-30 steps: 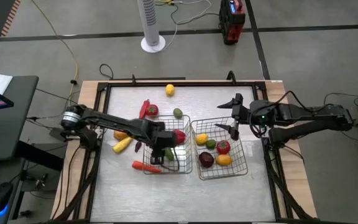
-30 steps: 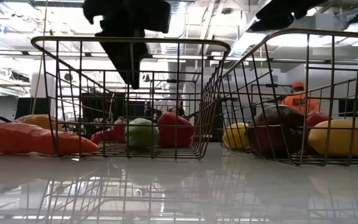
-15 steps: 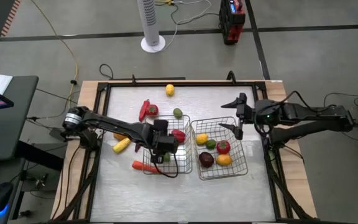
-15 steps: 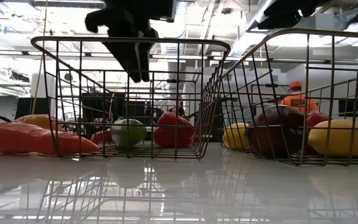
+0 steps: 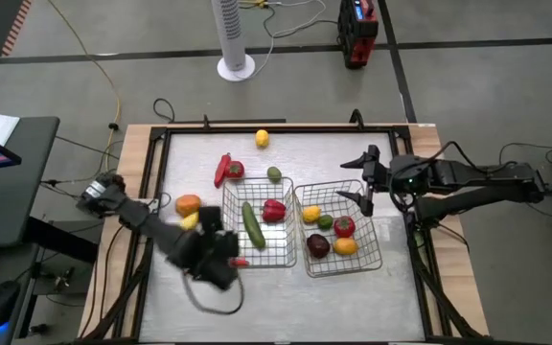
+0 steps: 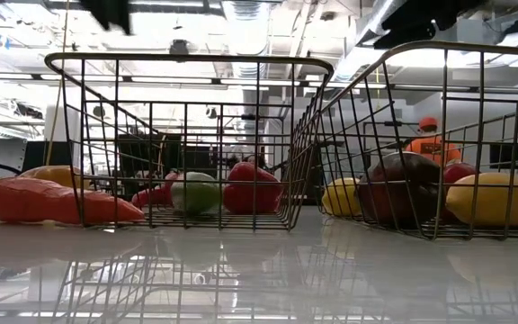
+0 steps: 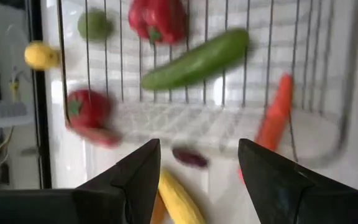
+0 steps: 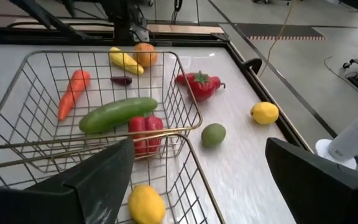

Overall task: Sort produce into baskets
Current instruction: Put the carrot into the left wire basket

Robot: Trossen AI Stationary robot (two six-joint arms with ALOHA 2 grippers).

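See left tool (image 7: 199, 146) above the bench (image 5: 286, 297), off the near-left corner of the left basket (image 6: 187, 56); fingers partly apart, gripping nothing.
Find carrot (image 7: 274, 119) at that same near-left corner; can't tell if inside or outside the wire.
Spot small dark piece (image 7: 190, 157) and yellow piece (image 5: 190, 221) just left of the left basket, orange piece (image 5: 188, 204) beside them.
Count two items inside the left basket: cucumber (image 5: 252, 223) lying diagonal, red pepper (image 5: 274, 210) just right of it, toward the far-right corner.
Have right basket (image 6: 457, 43) pressed against the left basket's right side, holding plum (image 5: 318, 246), two yellow pieces (image 5: 346, 245) (image 5: 310, 214), lime (image 5: 325, 221) and a red piece (image 5: 343, 226).
Put right tool (image 5: 364, 176) over the right basket's far edge, beyond the left basket's far-right corner; fingers spread wide, empty.
Note loose produce on the bench beyond the left basket's far rim: red pepper pair (image 5: 226, 170) off the far-left corner, green lime (image 5: 273, 173) near the far rim, lemon (image 5: 262, 138) farthest.
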